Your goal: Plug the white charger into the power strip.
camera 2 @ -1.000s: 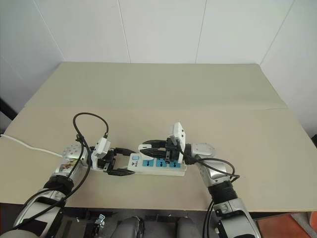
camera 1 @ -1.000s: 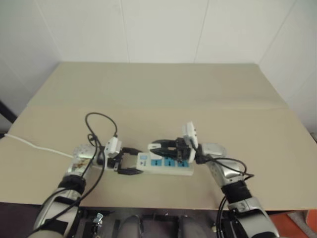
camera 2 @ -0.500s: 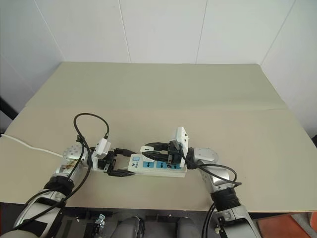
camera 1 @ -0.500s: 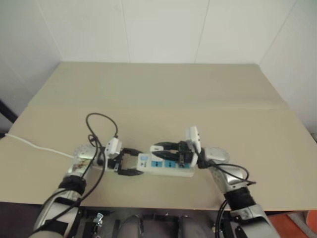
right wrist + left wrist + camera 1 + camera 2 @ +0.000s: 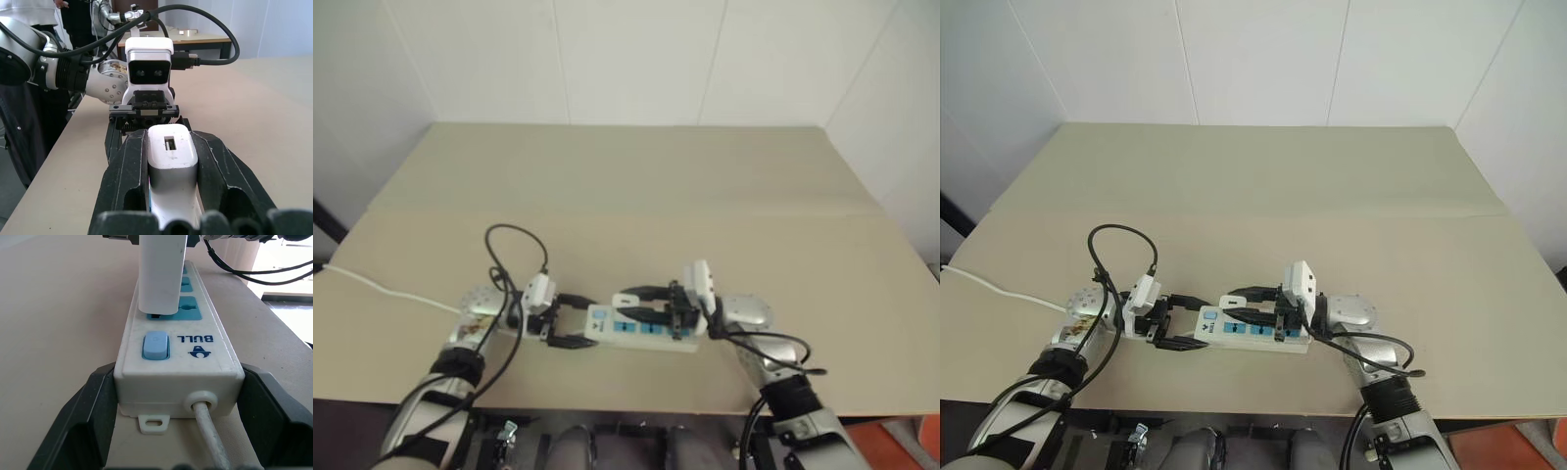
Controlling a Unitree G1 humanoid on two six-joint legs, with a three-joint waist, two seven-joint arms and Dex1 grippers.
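Note:
The power strip (image 5: 646,331) lies along the table's near edge, its blue switch (image 5: 155,345) at the left end. My left gripper (image 5: 570,321) clamps that switch end, one black finger (image 5: 93,401) against each side. The white charger (image 5: 163,269) stands upright on the blue socket nearest the switch, with a thin dark gap under its base. My right gripper (image 5: 168,137) reaches in from the right, shut on the charger (image 5: 172,156) with a finger on either side.
The strip's thin white cord (image 5: 382,287) runs off the beige table's (image 5: 636,176) left edge. My arms' black cables loop above the left wrist (image 5: 514,245). The table's front edge lies just below the strip. A person (image 5: 24,122) stands beyond the left end.
My right gripper has rolled and shifted slightly with the charger, staying at the same height. The left gripper and the strip's switch end have stayed put.

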